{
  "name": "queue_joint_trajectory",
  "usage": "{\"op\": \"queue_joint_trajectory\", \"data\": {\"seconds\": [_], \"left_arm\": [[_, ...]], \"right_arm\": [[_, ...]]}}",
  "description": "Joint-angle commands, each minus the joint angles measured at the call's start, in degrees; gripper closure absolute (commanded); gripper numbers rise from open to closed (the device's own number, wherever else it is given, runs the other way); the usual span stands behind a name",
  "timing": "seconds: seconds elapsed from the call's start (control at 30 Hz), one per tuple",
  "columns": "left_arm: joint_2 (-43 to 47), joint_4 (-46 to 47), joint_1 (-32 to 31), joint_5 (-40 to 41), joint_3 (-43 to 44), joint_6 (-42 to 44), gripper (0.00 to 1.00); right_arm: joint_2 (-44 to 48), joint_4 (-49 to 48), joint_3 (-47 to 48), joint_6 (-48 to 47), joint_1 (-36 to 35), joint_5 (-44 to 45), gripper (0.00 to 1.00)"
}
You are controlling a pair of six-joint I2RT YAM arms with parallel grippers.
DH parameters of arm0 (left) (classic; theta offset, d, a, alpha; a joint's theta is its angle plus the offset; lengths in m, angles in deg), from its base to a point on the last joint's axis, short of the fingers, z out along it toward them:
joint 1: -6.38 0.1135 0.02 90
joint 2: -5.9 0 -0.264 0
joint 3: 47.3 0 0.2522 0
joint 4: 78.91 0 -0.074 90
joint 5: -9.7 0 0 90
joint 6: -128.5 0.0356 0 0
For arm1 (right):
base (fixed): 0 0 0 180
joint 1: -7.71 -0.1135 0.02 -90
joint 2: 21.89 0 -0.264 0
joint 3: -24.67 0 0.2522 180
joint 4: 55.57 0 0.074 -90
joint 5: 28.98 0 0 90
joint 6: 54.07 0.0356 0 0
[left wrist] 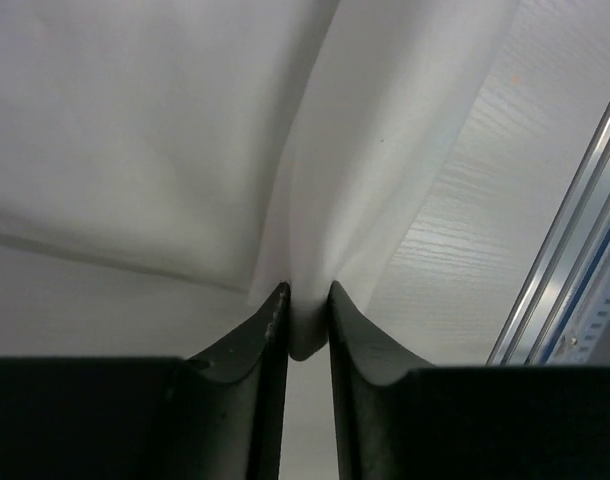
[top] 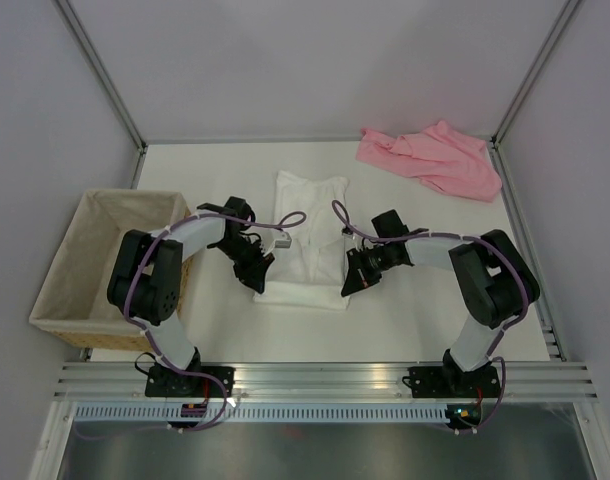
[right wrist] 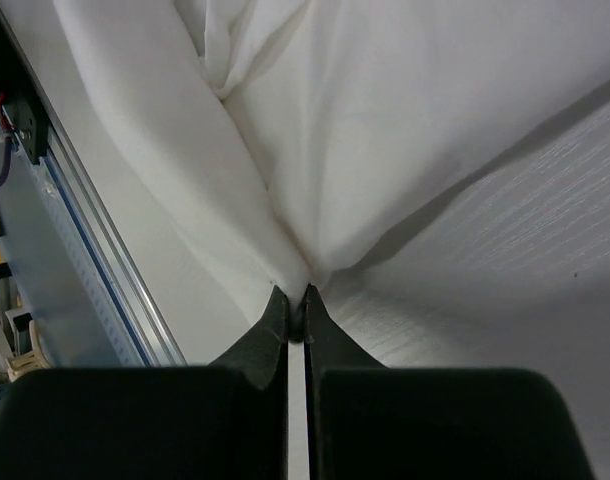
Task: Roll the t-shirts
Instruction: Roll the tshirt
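The white t-shirt (top: 307, 240) lies folded into a long strip in the middle of the table. My left gripper (top: 257, 270) is opening at its near left edge; the cloth (left wrist: 315, 200) is still between the fingers (left wrist: 270, 330) and pulled up into a fold. My right gripper (top: 351, 278) is shut on the near right edge; the cloth (right wrist: 365, 140) bunches up from the fingertips (right wrist: 277, 310). The pink t-shirt (top: 432, 158) lies crumpled at the far right corner, apart from both grippers.
A cloth-lined wicker basket (top: 75, 265) stands at the left of the table, beside the left arm. An aluminium rail (top: 325, 378) runs along the near edge; it also shows in the left wrist view (left wrist: 565, 270) and the right wrist view (right wrist: 95, 230). Frame posts stand at the far corners.
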Motion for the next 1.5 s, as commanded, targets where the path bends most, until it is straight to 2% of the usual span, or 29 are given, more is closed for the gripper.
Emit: {"op": "queue_joint_trajectory", "data": {"seconds": [0.0,0.13,0.27,0.33,0.4,0.53,0.63,0.77,0.87,1.17,1.23,1.27,1.3,1.33,1.37,1.4,1.47], "left_arm": [[1.23,3.41,0.4,5.11,2.96,-3.55,0.71],[7.73,3.67,0.31,5.29,6.22,0.21,0.51],[12.57,4.55,-0.74,8.09,8.68,1.98,0.49],[15.81,4.72,-4.14,9.76,7.99,2.85,0.49],[20.63,6.73,-7.49,12.48,3.45,3.47,0.49],[29.17,13.49,-19.78,21.88,-9.22,3.82,0.47],[33.56,18.41,-24.19,25.31,-16.0,5.22,0.43],[33.93,27.19,-26.23,31.12,-23.46,8.22,0.41],[31.91,32.48,-26.32,35.16,-25.41,8.92,0.41],[27.69,40.67,-26.32,39.39,-31.03,10.15,0.41],[26.03,41.64,-26.32,39.13,-31.48,10.15,0.46],[24.54,41.64,-26.32,39.13,-31.48,10.07,0.51],[23.66,41.73,-25.97,39.21,-31.22,9.54,0.71],[22.95,41.64,-25.88,39.3,-30.87,9.28,0.78],[21.99,41.47,-25.36,39.22,-30.26,8.93,0.91],[21.72,41.38,-24.83,39.04,-29.99,8.92,0.97],[21.19,39.37,-23.51,36.85,-28.33,8.57,0.98]], "right_arm": [[1.54,-7.38,-2.36,6.84,0.5,1.96,1.0],[3.48,-7.92,-3.33,7.28,0.5,2.41,1.0],[3.65,-7.74,-3.07,9.3,0.5,1.96,1.0],[3.65,-8.79,-3.16,11.75,0.41,2.05,1.0],[4.35,-11.42,-4.03,13.43,0.5,2.66,1.0],[4.62,-12.84,-4.83,15.36,0.5,3.37,1.0],[5.15,-13.37,-5.7,15.55,0.5,4.07,1.0],[5.5,-13.28,-5.88,14.58,0.5,4.43,1.0],[5.06,-13.11,-5.53,14.14,0.5,4.43,1.0],[4.45,-9.69,-4.65,10.63,0.5,2.76,0.97],[4.18,-7.85,-3.95,8.26,0.5,1.7,0.91],[4.27,-6.96,-3.51,7.38,0.5,1.96,0.82],[4.62,-5.74,-2.99,6.41,0.5,2.57,0.77],[5.06,-2.94,-1.33,4.4,0.5,4.15,0.74],[6.37,-1.43,-0.44,2.99,0.59,4.77,0.69],[7.25,0.15,0.52,1.85,0.67,6.0,0.67],[10.66,4.37,3.43,-3.42,0.67,9.6,0.6]]}}
